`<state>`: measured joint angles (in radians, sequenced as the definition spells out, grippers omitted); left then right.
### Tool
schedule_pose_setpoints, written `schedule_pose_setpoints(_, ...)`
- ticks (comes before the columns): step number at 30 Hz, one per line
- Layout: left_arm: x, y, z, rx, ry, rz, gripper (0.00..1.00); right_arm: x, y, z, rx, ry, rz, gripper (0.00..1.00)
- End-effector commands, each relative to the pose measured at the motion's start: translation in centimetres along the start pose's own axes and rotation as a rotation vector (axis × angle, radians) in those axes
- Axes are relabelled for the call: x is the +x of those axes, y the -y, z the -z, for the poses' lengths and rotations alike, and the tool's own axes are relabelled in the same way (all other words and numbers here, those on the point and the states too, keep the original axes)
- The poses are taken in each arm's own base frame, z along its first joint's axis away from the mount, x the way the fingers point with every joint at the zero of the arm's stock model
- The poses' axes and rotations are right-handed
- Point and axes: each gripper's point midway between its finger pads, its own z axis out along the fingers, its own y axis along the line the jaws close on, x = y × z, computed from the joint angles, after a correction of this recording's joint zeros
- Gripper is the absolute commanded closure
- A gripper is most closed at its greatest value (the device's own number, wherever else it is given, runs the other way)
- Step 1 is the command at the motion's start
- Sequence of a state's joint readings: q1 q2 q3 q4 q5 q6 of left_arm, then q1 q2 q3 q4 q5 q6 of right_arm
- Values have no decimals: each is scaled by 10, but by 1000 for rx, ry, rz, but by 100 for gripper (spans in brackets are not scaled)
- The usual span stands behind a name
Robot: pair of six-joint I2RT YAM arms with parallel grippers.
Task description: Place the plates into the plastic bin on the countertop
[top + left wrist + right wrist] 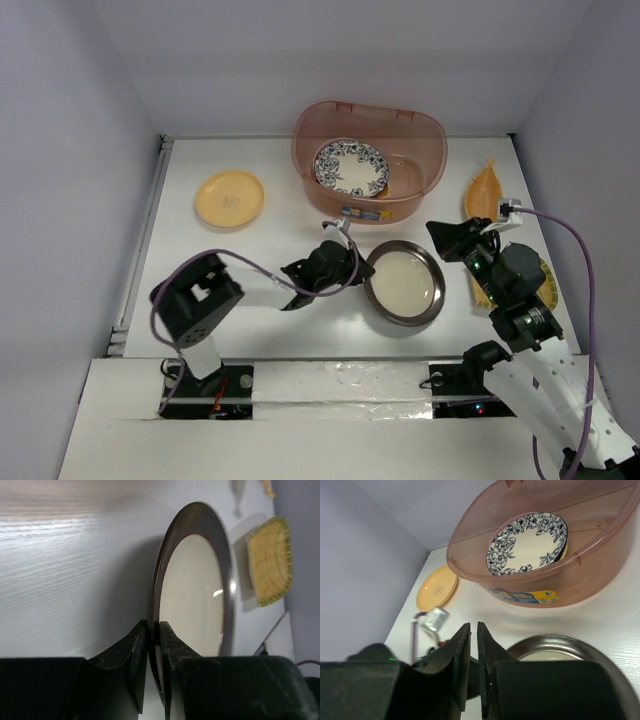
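Left gripper [153, 630]: jaws narrowed onto left rim of shiny round metal plate [404, 283]. Plate held just above glossy white countertop [250, 245], just near of translucent reddish-brown plastic bin [310, 185].
Right gripper [473, 630]: jaws almost together, empty, right of metal plate.
Blue-white floral round plate [350, 168]: inside bin.
Round yellow-orange plate [230, 198]: far left.
Orange leaf-shaped plate [485, 190]: far right.

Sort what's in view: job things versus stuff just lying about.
Job: plastic bin, floral plate inside it, metal plate, round yellow plate, leaf-shaped plate, yellow woven plate.
Lying about: nothing loose; only the arms' purple cables.
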<state>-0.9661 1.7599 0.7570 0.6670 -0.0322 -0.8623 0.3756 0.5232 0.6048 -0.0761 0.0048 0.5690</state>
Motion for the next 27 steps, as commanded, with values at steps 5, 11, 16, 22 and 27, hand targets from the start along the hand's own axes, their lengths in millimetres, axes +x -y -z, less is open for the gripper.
schedule_pose_setpoints(5,-86,62,92,206,232,30,100,-28,-22,15,-60,77,-6,84)
schedule_pose_setpoints(11,-143,92,155,324,376,51,100,-42,-28,26,-73,120,-12,84)
schedule_pose_setpoints(16,-202,102,187,346,510,29,100,-46,-30,30,-75,128,-9,84)
schedule_pose_setpoints(22,-279,114,187,263,677,-57,100,-37,-25,25,-61,100,-7,84)
schedule_pose_setpoints(27,-354,119,171,212,764,-102,100,-31,-22,25,-56,74,11,84)
